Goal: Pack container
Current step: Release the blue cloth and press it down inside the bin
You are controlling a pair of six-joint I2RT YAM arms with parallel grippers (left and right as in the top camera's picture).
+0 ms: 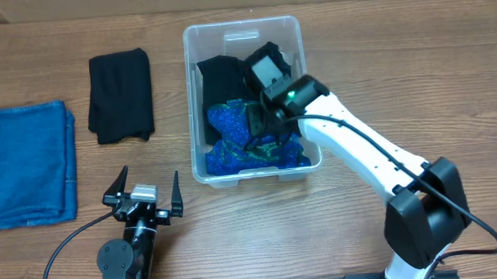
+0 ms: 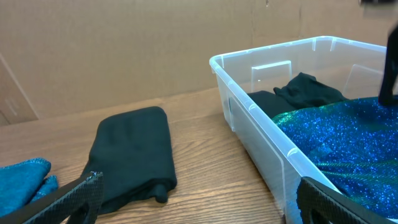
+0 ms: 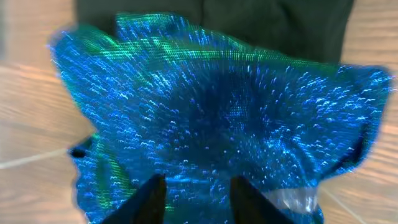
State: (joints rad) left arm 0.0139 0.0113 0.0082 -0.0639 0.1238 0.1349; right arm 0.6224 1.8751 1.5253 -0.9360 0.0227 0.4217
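Observation:
The clear container (image 1: 242,24) stands at the table's centre back, its rim (image 2: 249,81) at the right of the left wrist view. Inside lie a black cloth (image 1: 219,78) (image 2: 305,90) (image 3: 273,25) and, nearer the front, a sparkly blue cloth (image 1: 232,154) (image 2: 348,137) (image 3: 217,99). My right gripper (image 1: 260,124) reaches down into the container. In its own blurred view the right gripper (image 3: 198,196) has its jaws a little apart just over the blue cloth. My left gripper (image 1: 143,188) (image 2: 199,196) stands wide open near the front edge, holding nothing.
A folded black cloth (image 1: 120,95) (image 2: 134,152) lies on the table left of the container. A folded blue denim cloth (image 1: 27,162) (image 2: 25,177) lies at the far left. A brown wall (image 2: 124,50) rises behind the table.

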